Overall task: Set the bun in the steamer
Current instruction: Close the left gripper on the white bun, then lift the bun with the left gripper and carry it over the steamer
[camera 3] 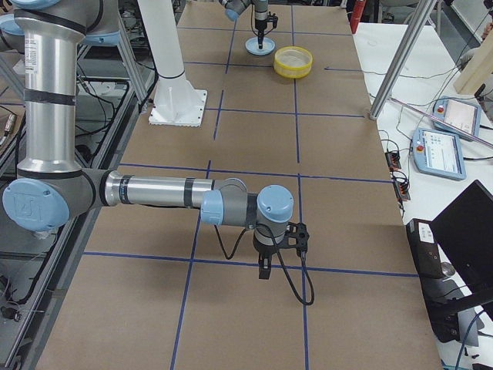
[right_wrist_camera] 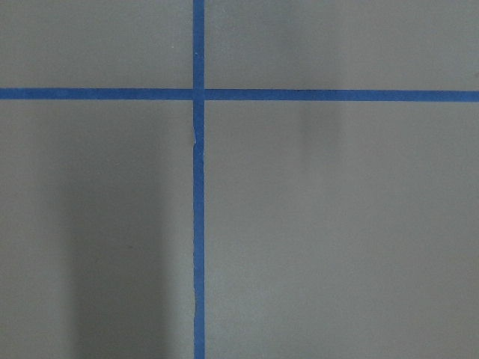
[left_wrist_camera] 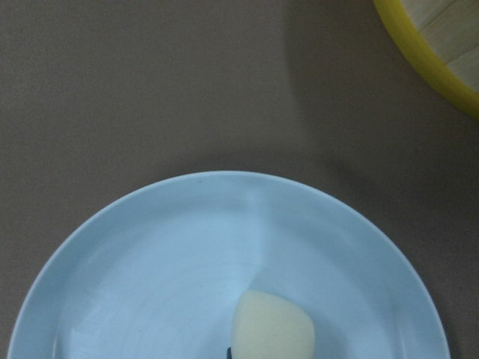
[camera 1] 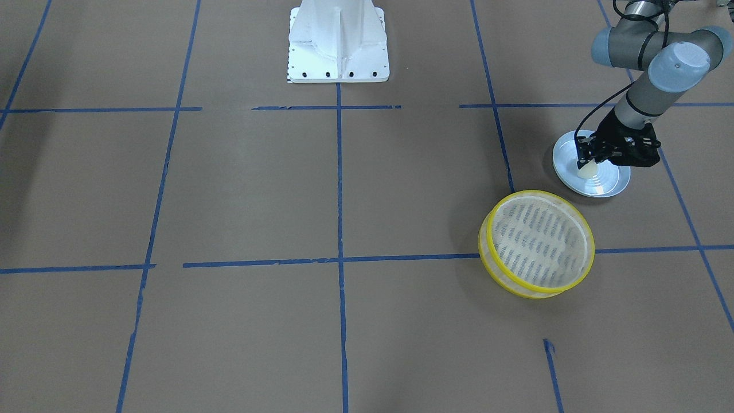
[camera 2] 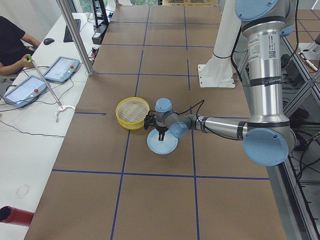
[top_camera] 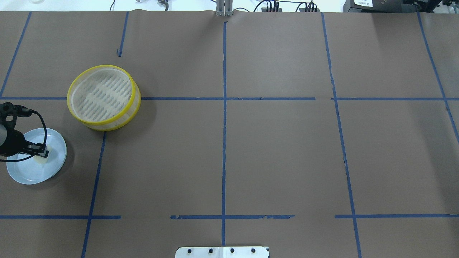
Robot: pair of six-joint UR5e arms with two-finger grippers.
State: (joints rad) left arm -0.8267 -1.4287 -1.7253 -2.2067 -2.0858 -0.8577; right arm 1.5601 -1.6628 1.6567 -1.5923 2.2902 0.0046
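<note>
The cream-white bun sits on the pale blue plate at the table's left end. My left gripper is down over the plate, its fingers closed against the bun's sides. In the overhead view the gripper holds the bun over the plate. The left wrist view shows the bun low on the plate. The yellow-rimmed steamer stands empty beside the plate, also in the overhead view. My right gripper shows only in the exterior right view, low over bare table; I cannot tell its state.
The robot's white base stands at the table's middle edge. Blue tape lines cross the brown table. A metal pole and tablets stand on the operators' side table.
</note>
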